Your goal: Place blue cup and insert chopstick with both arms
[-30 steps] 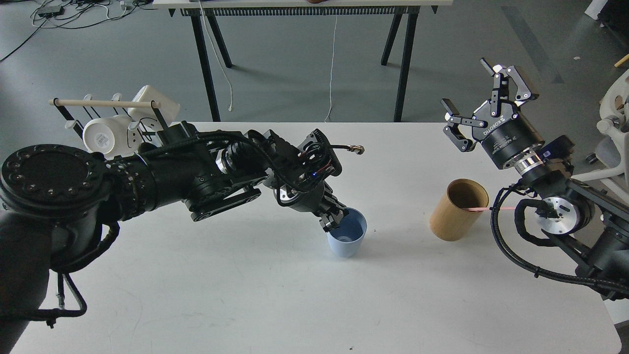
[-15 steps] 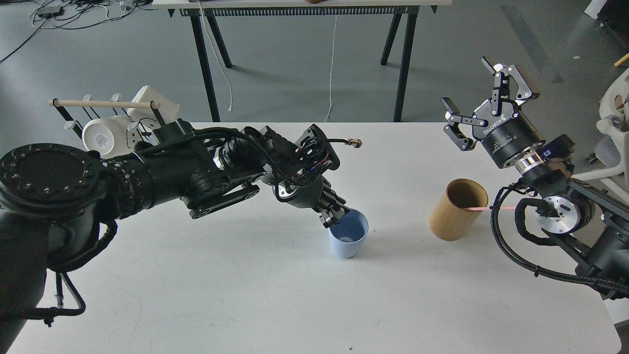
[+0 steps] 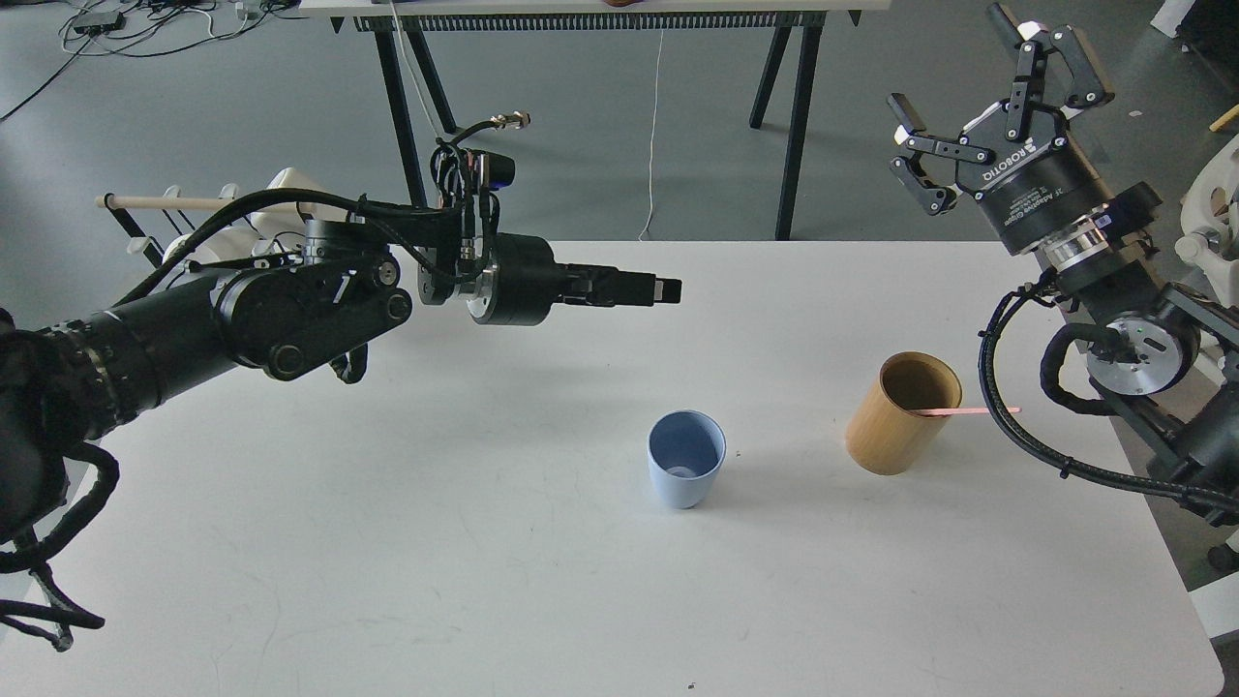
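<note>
The blue cup [image 3: 685, 471] stands upright and empty on the white table [image 3: 465, 552], right of centre, with nothing touching it. A wooden cylinder holder [image 3: 902, 412] stands to its right, with a thin pink chopstick [image 3: 973, 410] sticking out over its rim to the right. My left gripper [image 3: 668, 288] is raised above the table, up and left of the cup, pointing right and seen side-on; its fingers overlap, so I cannot tell them apart. My right gripper [image 3: 953, 60] is open and empty, high above the holder.
A rack with a wooden bar and white mugs [image 3: 290, 189] stands at the table's back left, behind my left arm. A black-legged table [image 3: 794, 116] stands on the floor behind. A white chair [image 3: 1215, 227] is at the right edge.
My left gripper has let go of the blue cup's rim and swung up and back to the left. My right gripper has risen higher. The cup stays in place.
</note>
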